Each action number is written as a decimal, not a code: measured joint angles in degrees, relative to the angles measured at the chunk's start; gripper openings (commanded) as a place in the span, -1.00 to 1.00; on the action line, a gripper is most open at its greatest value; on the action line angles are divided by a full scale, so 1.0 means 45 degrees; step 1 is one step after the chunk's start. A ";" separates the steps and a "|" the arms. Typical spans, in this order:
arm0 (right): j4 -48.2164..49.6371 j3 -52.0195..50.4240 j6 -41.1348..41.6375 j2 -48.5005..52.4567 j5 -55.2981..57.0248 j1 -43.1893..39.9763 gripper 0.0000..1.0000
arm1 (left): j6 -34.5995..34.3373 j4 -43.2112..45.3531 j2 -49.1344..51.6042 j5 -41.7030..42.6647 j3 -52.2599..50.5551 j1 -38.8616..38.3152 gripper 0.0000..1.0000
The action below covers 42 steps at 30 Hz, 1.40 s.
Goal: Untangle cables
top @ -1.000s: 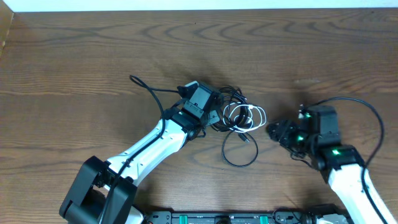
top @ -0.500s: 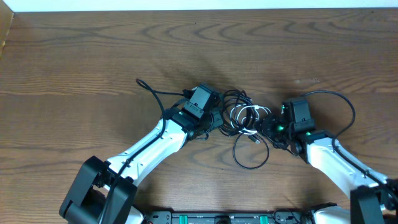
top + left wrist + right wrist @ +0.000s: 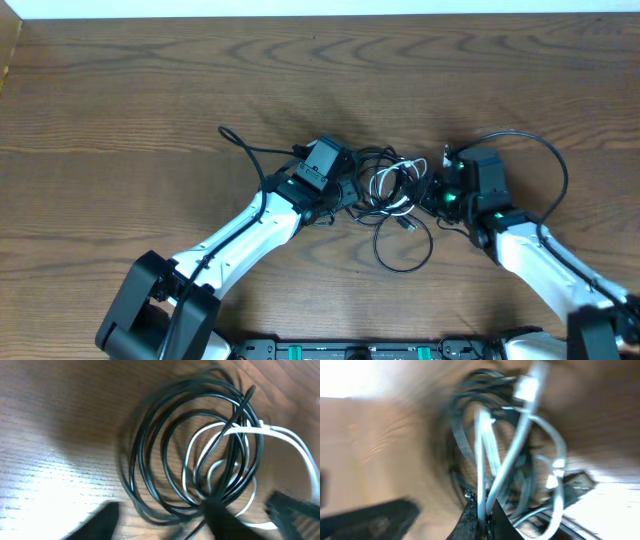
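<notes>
The cables lie in one tangle (image 3: 390,182) at the table's middle, between my two grippers. Black cable coils (image 3: 165,445) overlap a white cable (image 3: 280,435), and one black loop (image 3: 405,262) trails toward the front. My left gripper (image 3: 350,190) sits at the tangle's left edge. Its fingers (image 3: 100,522) stand apart, open, with black strands lying between them. From the right, my right gripper (image 3: 428,195) reaches into the tangle. It (image 3: 484,512) is shut on a strand of the white cable (image 3: 481,460), which rises straight out of the pinched fingertips.
Each arm carries its own thick black wire: the left arm's (image 3: 245,150) curls out to the left, the right arm's (image 3: 550,165) arcs to the right. The brown wooden table (image 3: 120,90) ends at a pale strip (image 3: 320,8) at the back.
My right gripper moved left into the tangle and closed on the white cable. My left gripper went from shut to open. The tangle and its black loop shifted slightly right.
</notes>
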 measured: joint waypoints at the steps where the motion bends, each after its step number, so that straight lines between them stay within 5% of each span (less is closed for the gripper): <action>1: 0.0019 0.0000 -0.0136 -0.0330 -0.0364 -0.0073 -0.98 | -0.0029 0.0005 0.0000 -0.0044 0.0000 0.0000 0.55; 9: 0.0121 0.0000 -0.0699 -0.3157 -0.2613 -0.0262 -0.98 | -0.0087 0.0131 0.0000 -0.0121 0.0000 0.0000 0.58; 18: 0.0617 -0.0005 -0.0797 -0.3478 -0.4022 -0.0262 -0.98 | -0.0952 0.0617 0.0000 0.0029 0.0000 0.0000 0.64; 20: 0.1360 -0.0010 -0.0811 -0.3478 -0.4337 -0.0262 -0.98 | -0.1015 0.0733 0.0000 0.0073 0.0000 0.0000 0.23; 22: 0.2293 -0.0005 -0.0811 -0.3478 -0.4687 -0.0267 -0.98 | -0.1078 0.0777 0.0000 0.0087 0.0000 0.0000 -0.48; 25: 0.3288 -0.0015 -0.0758 -0.3487 -0.5017 -0.0272 -0.98 | -0.1205 0.0763 0.0039 0.0131 -0.0010 0.0000 -0.81; 32: 0.4051 -0.0015 -0.0758 -0.3497 -0.5008 -0.0359 -0.98 | -0.1253 0.0393 0.0398 -0.0831 -0.0015 0.0000 -0.84; 36: 0.4056 -0.0015 -0.0758 -0.3497 -0.4852 -0.0631 -0.98 | -0.1122 0.0053 0.0398 -0.1651 -0.0015 0.0092 -0.69; 38: 0.4065 -0.0015 -0.0767 -0.3497 -0.4760 -0.0699 -0.98 | -0.0554 0.0170 0.0398 -0.1705 -0.0019 0.0257 -0.85; 42: 0.4002 -0.0015 -0.0821 -0.3497 -0.4590 -0.0704 -0.98 | 0.1282 0.0126 0.0282 -0.1710 -0.0019 0.1103 -0.85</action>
